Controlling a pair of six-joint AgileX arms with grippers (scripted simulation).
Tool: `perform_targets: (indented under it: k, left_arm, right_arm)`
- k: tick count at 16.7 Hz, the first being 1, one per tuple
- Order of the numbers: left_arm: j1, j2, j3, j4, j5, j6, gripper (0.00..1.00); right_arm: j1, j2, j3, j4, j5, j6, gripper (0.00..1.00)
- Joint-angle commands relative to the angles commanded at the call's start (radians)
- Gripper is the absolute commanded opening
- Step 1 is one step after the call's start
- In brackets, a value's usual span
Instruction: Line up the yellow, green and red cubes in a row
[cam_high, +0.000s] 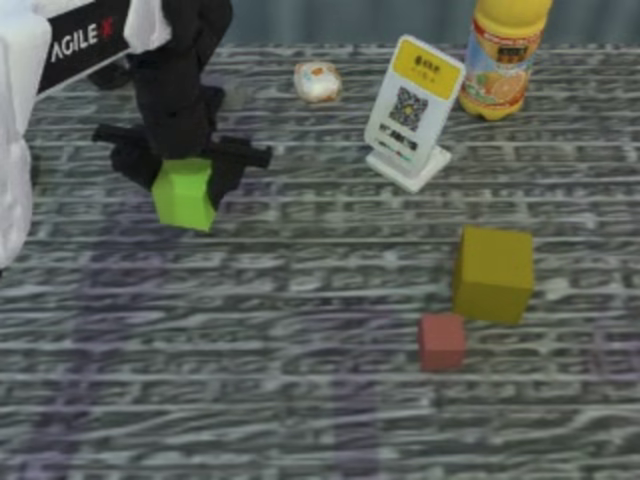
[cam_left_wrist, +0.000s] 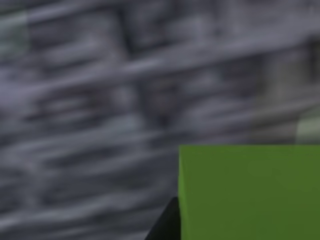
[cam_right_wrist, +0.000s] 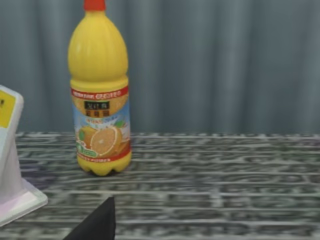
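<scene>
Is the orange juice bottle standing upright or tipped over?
Upright. The juice bottle stands on its base on the table, red cap at top, in the right wrist view.

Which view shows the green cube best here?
The top view: the green cube shows whole, held in the left gripper at the table's left. The left wrist view shows only part of one green face; the right wrist view shows none of it.
</scene>
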Motion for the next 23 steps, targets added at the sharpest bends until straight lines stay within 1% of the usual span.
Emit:
perform_targets:
  k: [3, 8, 10, 13, 19, 21, 23]
  left_arm:
    - [0.005, -0.022, 0.059, -0.076, 0.0, 0.001, 0.0]
    - [-0.003, -0.022, 0.061, -0.077, -0.001, 0.001, 0.0]
    - [-0.032, -0.028, 0.055, -0.077, -0.001, -0.033, 0.0]
    - [-0.123, -0.054, 0.025, -0.074, -0.003, -0.164, 0.0]
    - [-0.38, -0.137, -0.087, -0.065, -0.008, -0.583, 0.0]
    - [-0.449, -0.167, -0.118, -0.057, -0.011, -0.674, 0.0]
    - [-0.49, -0.189, -0.138, -0.05, -0.012, -0.721, 0.0]
  right_arm:
    - [0.0, 0.0, 0.0, 0.0, 0.0, 0.0, 1.0]
    - [0.0, 0.0, 0.0, 0.0, 0.0, 0.0, 1.0]
    - [0.0, 0.0, 0.0, 0.0, 0.0, 0.0, 1.0]
    - [0.0, 0.0, 0.0, 0.0, 0.0, 0.0, 1.0]
    - [0.0, 0.0, 0.0, 0.0, 0.0, 0.0, 1.0]
    - [0.0, 0.0, 0.0, 0.0, 0.0, 0.0, 1.0]
    - [0.0, 0.0, 0.0, 0.0, 0.0, 0.0, 1.0]
